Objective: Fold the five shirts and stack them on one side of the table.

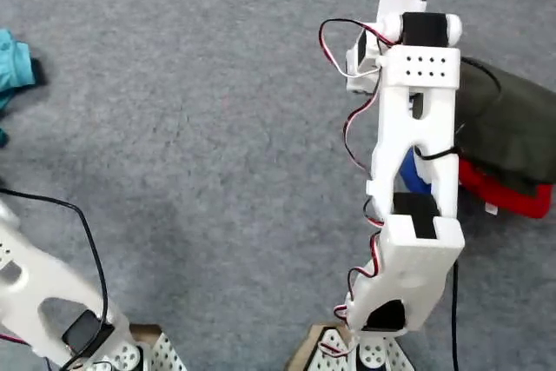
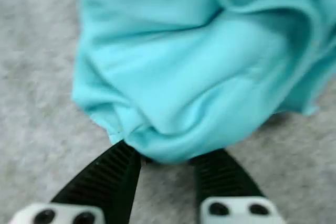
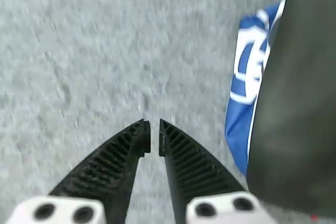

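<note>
We saw even, soft light from overhead on the grey table (image 1: pixel 217 128). A short dark shadow lay beside the teal shirt (image 1: pixel 10 62), a faint one under the right arm (image 1: pixel 417 128). White plastic looked bright.

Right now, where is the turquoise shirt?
The turquoise shirt lies bunched at the table's left edge in the high view, against the left gripper.

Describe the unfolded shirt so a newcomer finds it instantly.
On the grey felt table, go to the left edge, opposite the stack of dark green, red and blue shirts. The crumpled turquoise cloth shirt lies alone, unfolded and paler than the rest.
</note>
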### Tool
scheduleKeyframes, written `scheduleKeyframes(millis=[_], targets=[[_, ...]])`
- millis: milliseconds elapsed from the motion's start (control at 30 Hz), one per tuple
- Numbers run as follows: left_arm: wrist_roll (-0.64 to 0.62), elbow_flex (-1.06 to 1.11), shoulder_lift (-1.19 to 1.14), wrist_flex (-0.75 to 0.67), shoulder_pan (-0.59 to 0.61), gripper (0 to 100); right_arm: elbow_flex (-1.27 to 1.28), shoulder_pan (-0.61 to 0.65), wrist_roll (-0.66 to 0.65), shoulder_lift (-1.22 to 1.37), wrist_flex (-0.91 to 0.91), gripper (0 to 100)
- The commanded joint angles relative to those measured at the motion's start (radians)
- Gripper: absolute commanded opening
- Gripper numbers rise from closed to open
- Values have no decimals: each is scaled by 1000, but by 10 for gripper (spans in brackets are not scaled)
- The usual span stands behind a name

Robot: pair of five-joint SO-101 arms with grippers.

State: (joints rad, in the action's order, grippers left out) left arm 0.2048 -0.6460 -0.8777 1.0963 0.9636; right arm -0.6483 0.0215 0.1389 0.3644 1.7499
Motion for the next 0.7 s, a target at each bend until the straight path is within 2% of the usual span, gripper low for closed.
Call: scheduleKeyframes(millis=[0, 67, 200, 333, 500, 667], targets=[[-3, -71, -28, 26, 8, 21, 22, 7, 6, -58, 37, 48], [-3, -97, -28, 92, 6, 17, 67, 5, -15, -97, 37, 25], [9, -230, -8, 272, -2, 18, 240, 22, -173, -228, 37, 2], [63, -388, 33, 437, -28, 18, 489, 24, -319, -423, 34, 2], [66, -605, 79, 654, -52, 18, 814, 21, -477, -670, -20, 2], [63, -680, 154, 666, -58, 18, 1168, -74, -617, -911, -262, 2]])
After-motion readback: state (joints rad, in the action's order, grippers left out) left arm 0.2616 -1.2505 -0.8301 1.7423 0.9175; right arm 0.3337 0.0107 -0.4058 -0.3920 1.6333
